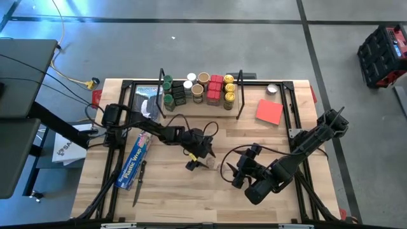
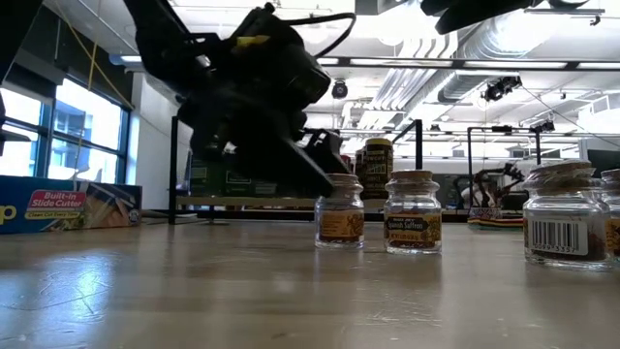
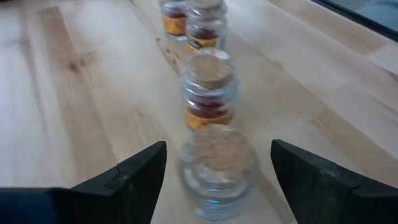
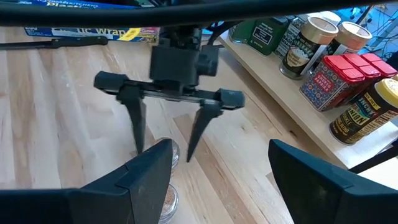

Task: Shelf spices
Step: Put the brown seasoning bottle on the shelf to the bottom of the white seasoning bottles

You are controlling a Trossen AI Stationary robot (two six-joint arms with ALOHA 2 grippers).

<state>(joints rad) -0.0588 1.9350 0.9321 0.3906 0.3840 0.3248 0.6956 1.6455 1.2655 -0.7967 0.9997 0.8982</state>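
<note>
Bright, even light from overhead. Low view: ceiling strip lights [image 2: 407,63] blow out white, window [image 2: 73,126] glares at left, arm [image 2: 242,97] reads as dark silhouette against them. Table [image 2: 242,291] shows soft sheen, near edge blurred. Left wrist view: jars [image 3: 208,87] soft, out of focus throughout. Shadows under jars faint.
</note>
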